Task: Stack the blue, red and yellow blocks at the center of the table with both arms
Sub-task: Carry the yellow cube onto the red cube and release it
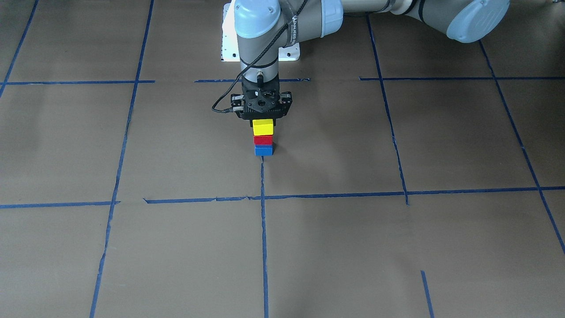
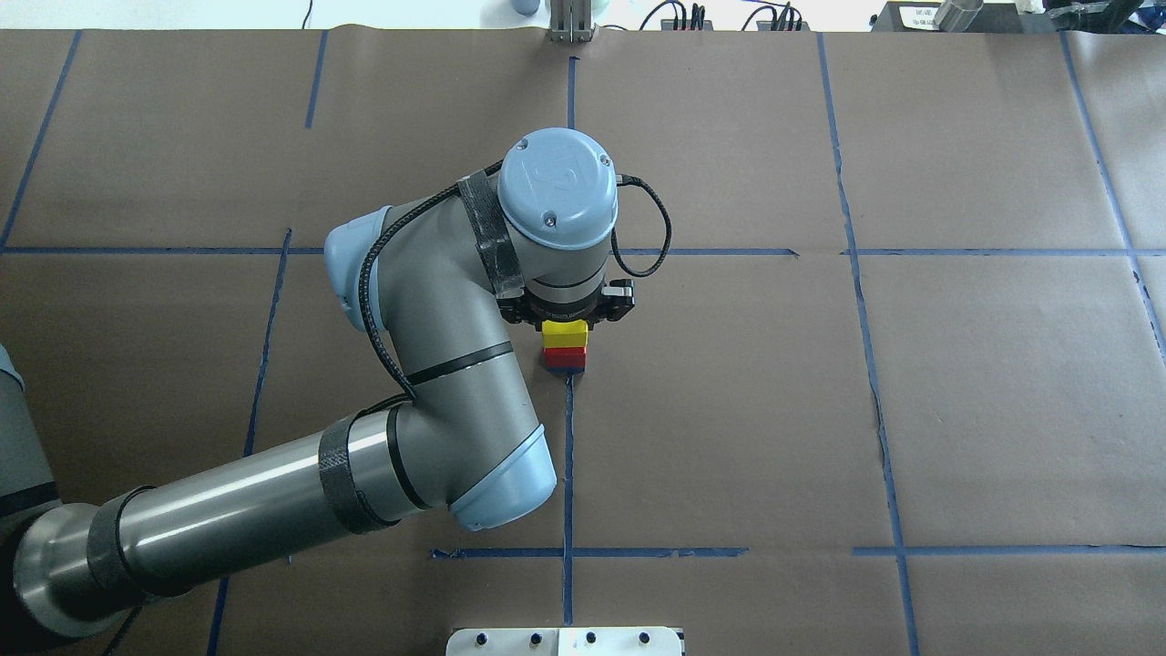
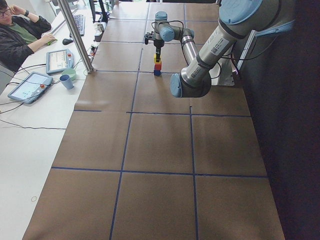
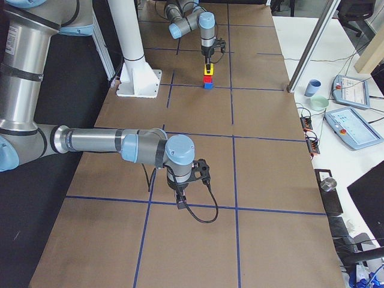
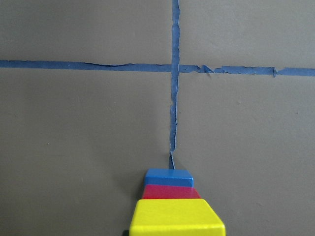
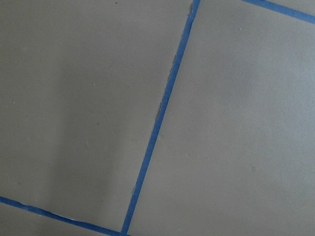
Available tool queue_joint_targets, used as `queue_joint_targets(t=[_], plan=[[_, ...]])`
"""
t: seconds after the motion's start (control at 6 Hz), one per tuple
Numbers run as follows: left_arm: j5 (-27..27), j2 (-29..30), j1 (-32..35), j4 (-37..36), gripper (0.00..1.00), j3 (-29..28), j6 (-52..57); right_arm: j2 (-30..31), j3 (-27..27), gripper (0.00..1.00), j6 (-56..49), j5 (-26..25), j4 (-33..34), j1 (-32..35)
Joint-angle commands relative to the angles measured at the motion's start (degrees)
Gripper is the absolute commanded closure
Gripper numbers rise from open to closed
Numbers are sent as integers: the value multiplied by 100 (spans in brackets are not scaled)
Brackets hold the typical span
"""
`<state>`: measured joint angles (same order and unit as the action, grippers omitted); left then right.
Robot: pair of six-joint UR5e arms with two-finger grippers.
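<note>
A stack stands at the table's centre: the blue block (image 1: 264,151) at the bottom, the red block (image 1: 263,140) on it, and the yellow block (image 1: 263,127) on top. My left gripper (image 1: 263,118) points straight down over the stack and is shut on the yellow block, which rests on the red one. The left wrist view shows the yellow block (image 5: 177,219), red block (image 5: 171,192) and blue block (image 5: 169,177) in line. My right gripper (image 4: 182,201) hangs low over bare table far from the stack. I cannot tell whether it is open or shut.
Brown paper with blue tape lines (image 1: 263,229) covers the table. A white base plate (image 1: 229,42) lies behind the stack. At the far side, off the paper, are tablets, a cup (image 3: 65,81) and a seated person (image 3: 20,35).
</note>
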<state>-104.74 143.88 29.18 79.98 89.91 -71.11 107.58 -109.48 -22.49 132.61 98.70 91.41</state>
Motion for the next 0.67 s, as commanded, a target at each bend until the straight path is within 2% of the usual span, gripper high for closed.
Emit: queue_joint_targets(t=[0.0, 0.17, 0.33, 0.5], plan=[[-12, -9, -18, 9, 83, -26, 1, 0, 6, 0, -1, 2, 0, 0], [-12, -9, -26, 9, 69, -26, 1, 0, 6, 0, -1, 2, 0, 0], [-3, -9, -27, 9, 50, -34, 1, 0, 6, 0, -1, 2, 0, 0], [6, -9, -27, 9, 41, -34, -8, 0, 6, 0, -1, 2, 0, 0]])
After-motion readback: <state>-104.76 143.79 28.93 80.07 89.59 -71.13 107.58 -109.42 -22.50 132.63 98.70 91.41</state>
